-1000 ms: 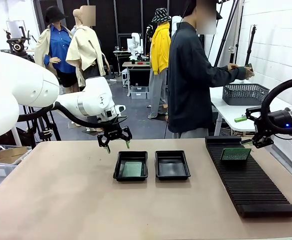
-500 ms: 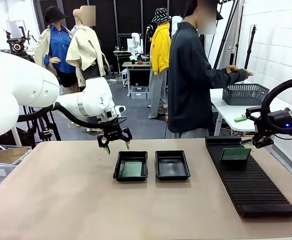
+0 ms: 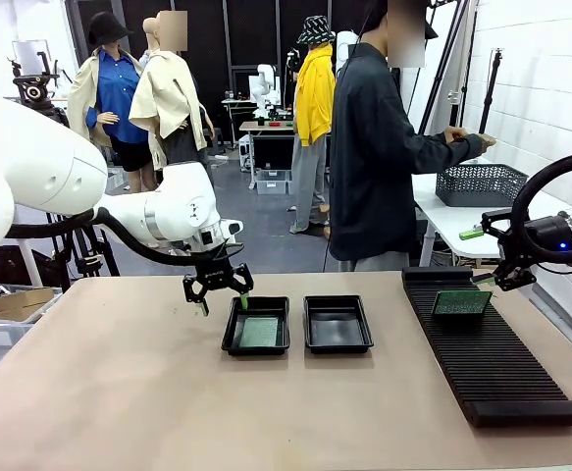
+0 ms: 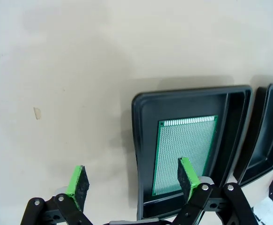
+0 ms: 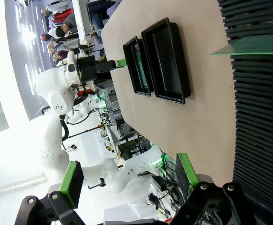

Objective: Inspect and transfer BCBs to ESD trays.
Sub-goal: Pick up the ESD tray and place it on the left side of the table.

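Observation:
Two black ESD trays sit side by side mid-table. The left tray (image 3: 231, 328) (image 4: 137, 140) holds one flat green BCB (image 3: 259, 333) (image 4: 185, 152); the right tray (image 3: 337, 324) (image 4: 262, 136) looks empty. My left gripper (image 3: 217, 295) (image 4: 131, 180) hangs open just above the left tray's outer rim, with nothing between its fingers. Another BCB (image 3: 461, 302) (image 5: 253, 47) stands upright in the black slotted rack (image 3: 496, 353) (image 5: 260, 122). My right gripper (image 3: 496, 282) (image 5: 127, 178) is open beside that board, holding nothing. Both trays (image 5: 159, 61) lie beyond the rack in the right wrist view.
A person (image 3: 374, 147) stands at the far edge, turned toward a side table, with hands over a grey mesh basket (image 3: 479, 183). A green fingertip of my right gripper shows in front of that side table. Bare tabletop (image 3: 119, 392) spreads left of and in front of the trays.
My left gripper has drifted down and to the left, from above the left tray's far edge to its outer rim. The right arm has not moved.

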Tool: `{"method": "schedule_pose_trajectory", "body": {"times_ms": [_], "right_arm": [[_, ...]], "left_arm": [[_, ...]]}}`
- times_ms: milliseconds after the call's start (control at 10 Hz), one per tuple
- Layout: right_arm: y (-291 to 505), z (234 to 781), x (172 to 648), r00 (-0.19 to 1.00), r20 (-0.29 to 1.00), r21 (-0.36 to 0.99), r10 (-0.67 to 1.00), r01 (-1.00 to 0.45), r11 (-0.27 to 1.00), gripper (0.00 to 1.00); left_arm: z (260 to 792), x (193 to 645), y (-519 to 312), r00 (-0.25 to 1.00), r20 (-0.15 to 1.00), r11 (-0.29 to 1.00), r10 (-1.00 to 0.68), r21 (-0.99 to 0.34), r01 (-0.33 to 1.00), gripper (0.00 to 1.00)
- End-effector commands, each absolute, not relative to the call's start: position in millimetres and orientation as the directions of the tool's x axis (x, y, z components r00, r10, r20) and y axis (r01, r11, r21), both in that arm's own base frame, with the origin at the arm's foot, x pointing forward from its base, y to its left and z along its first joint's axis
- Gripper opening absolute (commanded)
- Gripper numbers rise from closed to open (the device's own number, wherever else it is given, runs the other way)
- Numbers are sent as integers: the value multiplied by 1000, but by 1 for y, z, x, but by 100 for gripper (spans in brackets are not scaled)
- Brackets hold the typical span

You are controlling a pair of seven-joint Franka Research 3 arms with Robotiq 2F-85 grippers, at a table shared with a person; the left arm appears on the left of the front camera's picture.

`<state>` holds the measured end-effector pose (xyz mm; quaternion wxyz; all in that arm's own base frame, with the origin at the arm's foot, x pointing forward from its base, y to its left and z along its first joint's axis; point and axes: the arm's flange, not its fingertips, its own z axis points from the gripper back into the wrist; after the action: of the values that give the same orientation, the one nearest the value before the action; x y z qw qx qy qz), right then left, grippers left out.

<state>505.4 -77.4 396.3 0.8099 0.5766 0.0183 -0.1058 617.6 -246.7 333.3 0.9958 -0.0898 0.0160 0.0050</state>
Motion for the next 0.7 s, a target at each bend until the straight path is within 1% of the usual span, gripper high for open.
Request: {"method": "schedule_pose_trajectory", "body": {"times_ms": [0, 200, 300, 400, 500, 600], "right_arm": [[-74, 396, 503, 978, -147, 924, -152, 190, 333, 100], [-74, 396, 503, 978, -147, 924, -152, 190, 333, 100], [-74, 396, 503, 978, -147, 924, -152, 190, 333, 100], [-74, 396, 503, 978, -147, 924, -152, 190, 333, 100], [-74, 396, 503, 978, -147, 924, -152, 190, 333, 100], [-74, 396, 503, 978, -147, 924, -152, 190, 333, 100]], "left_arm": [[327, 602, -242, 999, 2, 983, -46, -176, 46, 100], [314, 600, -249, 990, 47, 973, -130, -187, 136, 100], [312, 601, -250, 988, 50, 969, -146, -193, 153, 100], [311, 602, -250, 988, 47, 969, -145, -196, 151, 94], [312, 602, -250, 988, 48, 967, -147, -202, 154, 83], [313, 602, -251, 989, 53, 970, -136, -196, 143, 65]]}}
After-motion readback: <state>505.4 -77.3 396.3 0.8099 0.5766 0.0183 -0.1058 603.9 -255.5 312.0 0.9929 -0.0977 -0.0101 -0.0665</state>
